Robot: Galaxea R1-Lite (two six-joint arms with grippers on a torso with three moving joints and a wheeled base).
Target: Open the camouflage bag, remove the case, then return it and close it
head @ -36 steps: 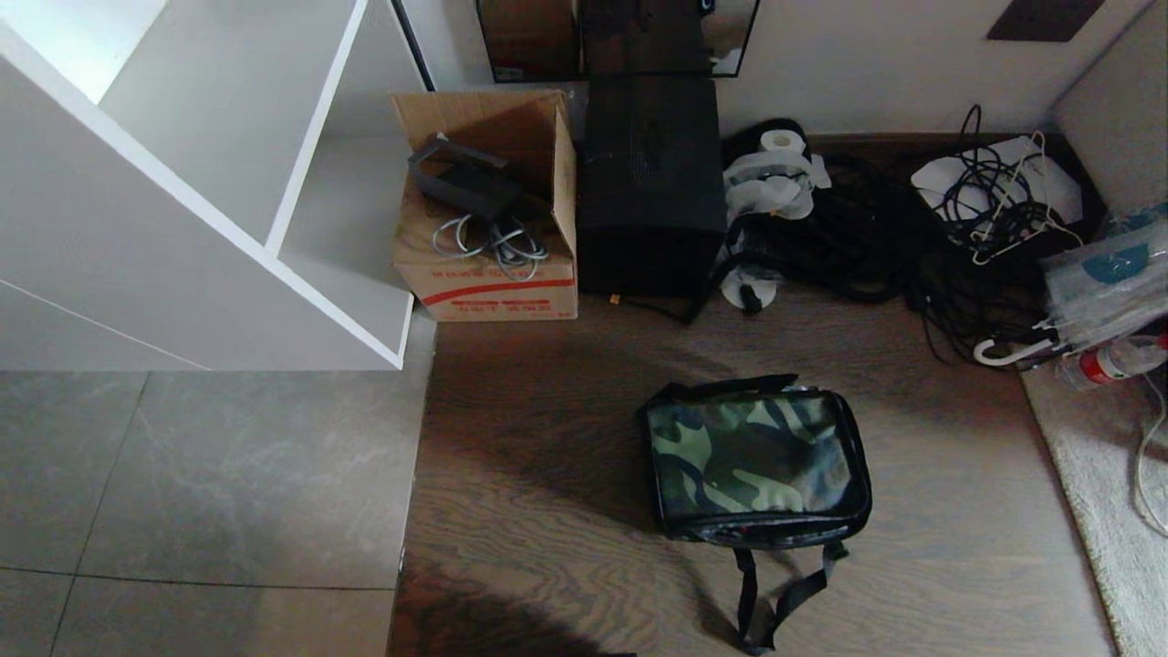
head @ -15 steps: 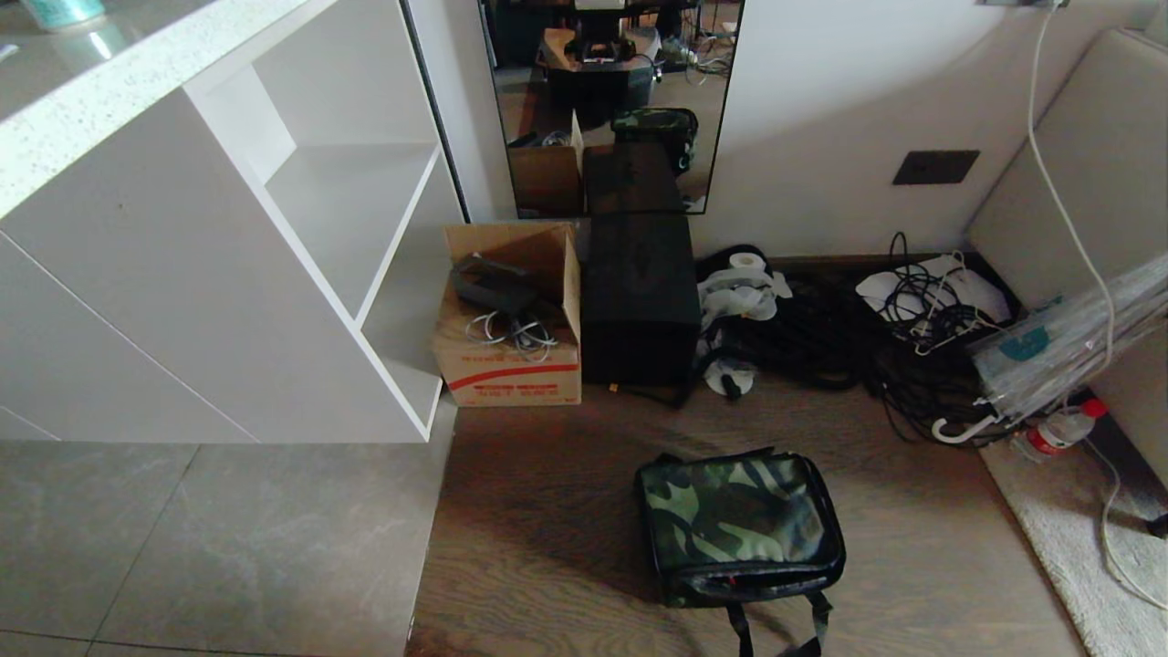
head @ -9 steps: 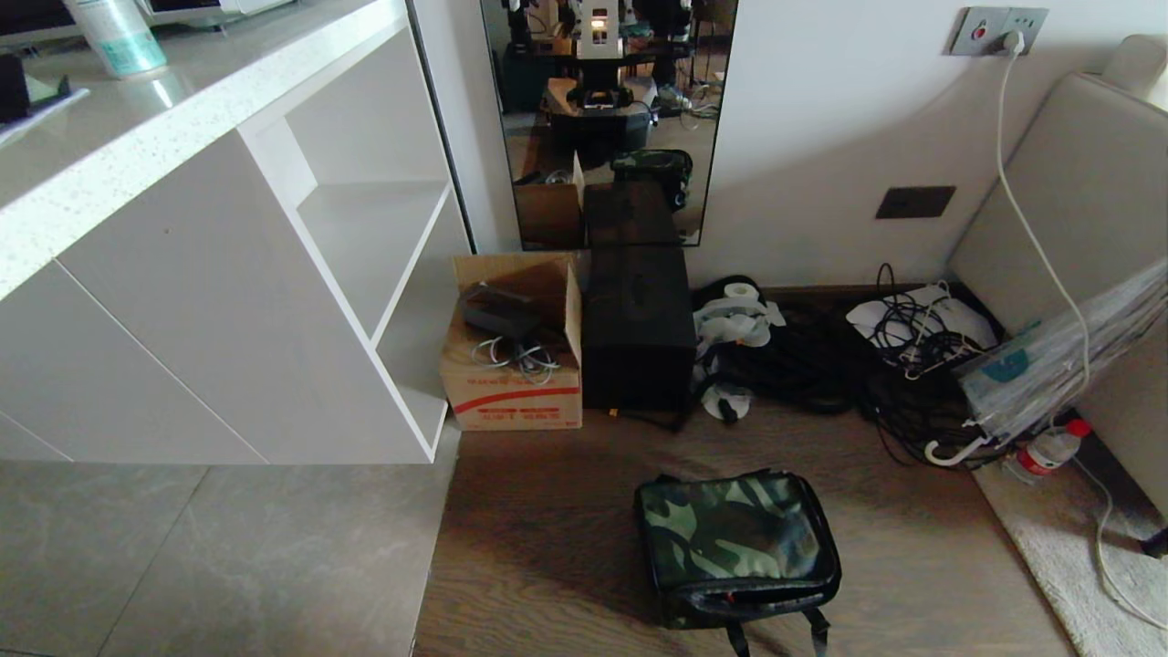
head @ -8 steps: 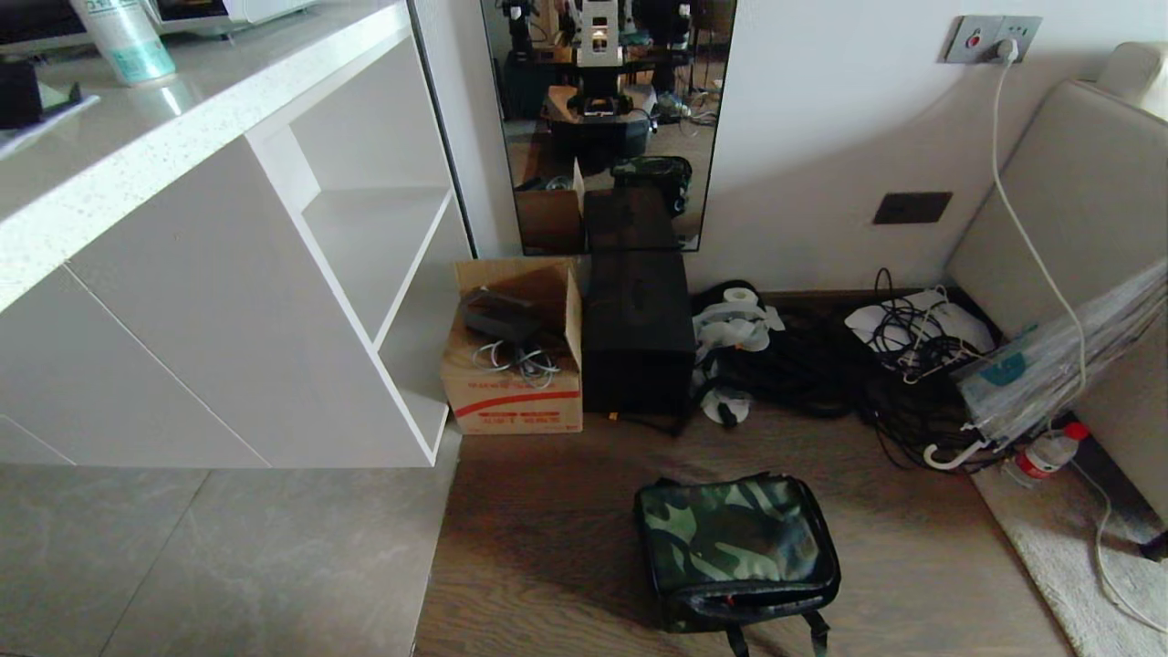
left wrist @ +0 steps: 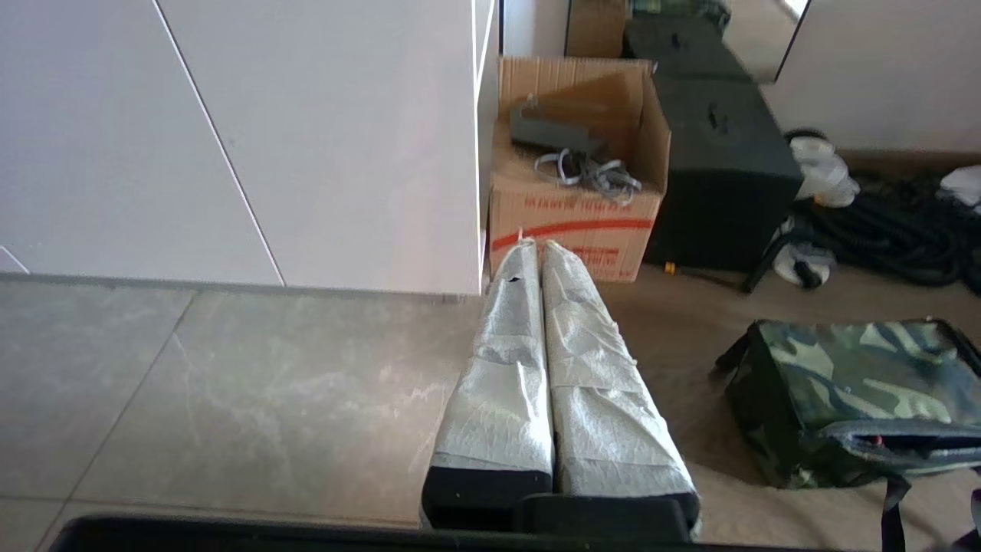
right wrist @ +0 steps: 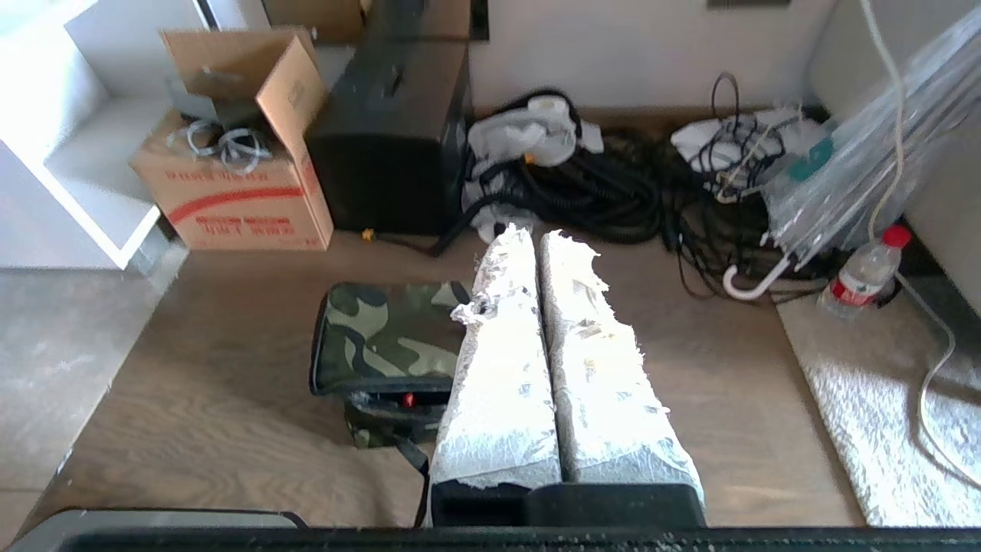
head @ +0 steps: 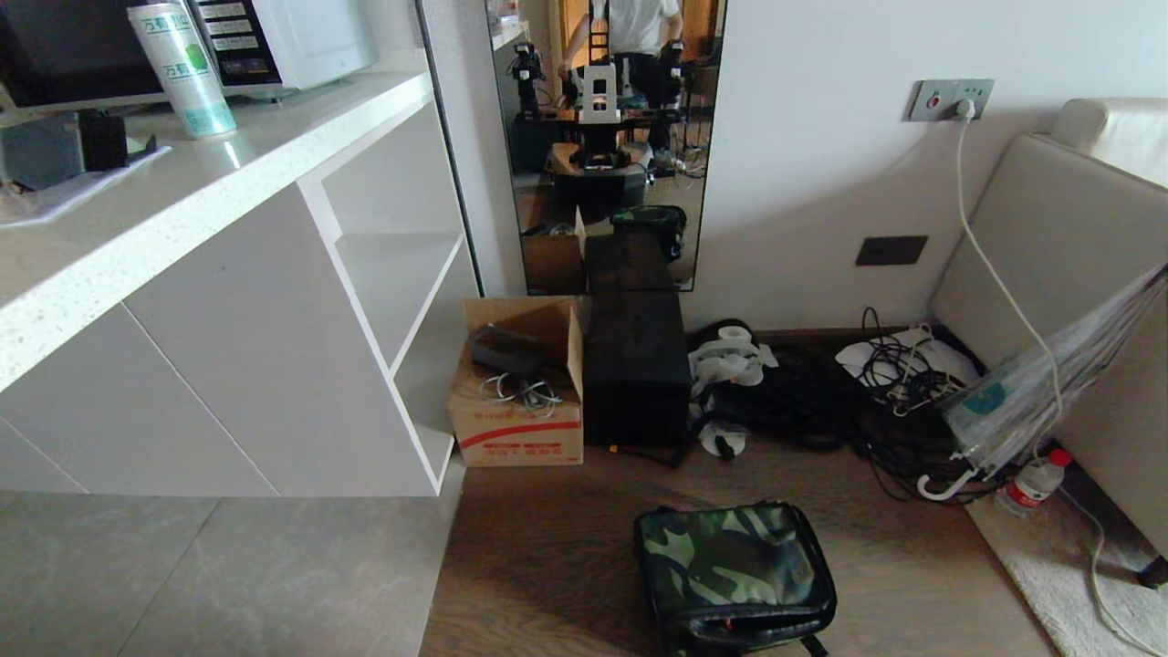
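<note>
The camouflage bag lies on the wooden floor at the bottom middle of the head view, green top up, with black sides. A narrow dark gap with a red spot shows along its near edge. The case is hidden. Neither arm is in the head view. In the left wrist view my left gripper is shut and empty, its taped fingers pressed together, with the bag off to one side on the floor. My right gripper is also shut and empty, above the floor beside the bag.
A cardboard box and a tall black box stand against the wall under a mirror. Tangled cables lie beside them. There is a white cabinet on the left. On the right are a sofa, a bottle and a rug.
The whole head view has swung upward. The bag now sits lower in the picture, and the countertop, mirror and wall socket have come into view. Nothing on the floor has moved.
</note>
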